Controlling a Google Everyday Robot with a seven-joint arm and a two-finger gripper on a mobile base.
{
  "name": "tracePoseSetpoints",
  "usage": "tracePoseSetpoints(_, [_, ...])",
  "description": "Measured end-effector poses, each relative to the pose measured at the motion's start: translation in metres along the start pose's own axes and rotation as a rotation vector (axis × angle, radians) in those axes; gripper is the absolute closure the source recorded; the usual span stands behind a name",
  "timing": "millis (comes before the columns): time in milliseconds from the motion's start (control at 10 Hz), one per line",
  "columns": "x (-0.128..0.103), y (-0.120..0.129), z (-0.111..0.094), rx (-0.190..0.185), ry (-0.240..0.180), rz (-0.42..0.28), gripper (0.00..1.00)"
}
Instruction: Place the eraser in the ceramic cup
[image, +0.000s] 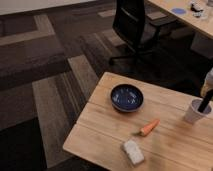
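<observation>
The white ceramic cup (193, 112) stands on the wooden table (110, 135) near its right edge. The slanted black part seen across the cup is a finger of my gripper. My gripper (208, 84) shows only as a pale part and this black finger at the right edge of the view. Whether it touches the eraser cannot be told.
A dark blue bowl (126, 97) sits mid-table. An orange carrot (149, 127) lies in front of it and a pale whitish block (133, 151) lies near the front edge. A black office chair (134, 25) stands behind the table, and another desk (192, 15) at the top right.
</observation>
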Motion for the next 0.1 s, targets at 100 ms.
tracePoseSetpoints(100, [0.0,0.0003,0.0,0.0,0.0,0.0,0.2])
